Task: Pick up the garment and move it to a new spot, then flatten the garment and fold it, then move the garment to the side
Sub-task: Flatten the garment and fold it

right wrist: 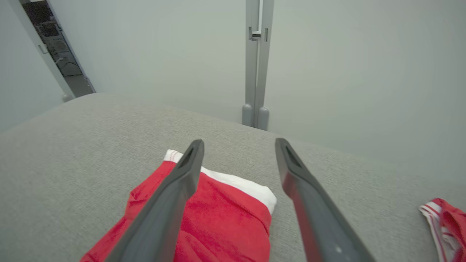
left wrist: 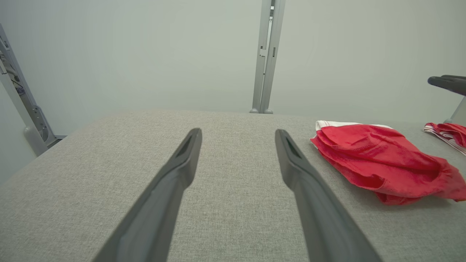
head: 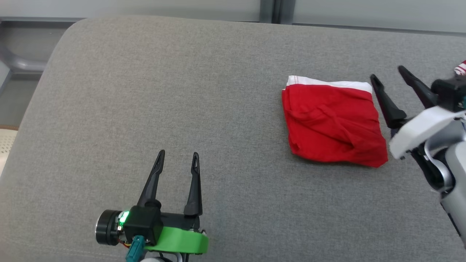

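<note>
The garment (head: pixel 333 122) is a folded red piece with a white waistband along its far edge, lying flat on the grey padded surface (head: pixel 204 120) at the right. It also shows at the right of the left wrist view (left wrist: pixel 378 160) and under the fingers in the right wrist view (right wrist: pixel 218 222). My right gripper (head: pixel 387 78) hovers just off the garment's right edge, open, with nothing between its fingers (right wrist: pixel 174 193). My left gripper (head: pixel 178 156) hovers open at the lower left, well away from the garment, also empty (left wrist: pixel 238 134).
A second red garment with white stripes (head: pixel 461 67) lies at the far right edge of the surface (right wrist: pixel 446 222) (left wrist: pixel 446 131). Beyond the surface's far edge stand a pale wall and a grey metal post (right wrist: pixel 256 65).
</note>
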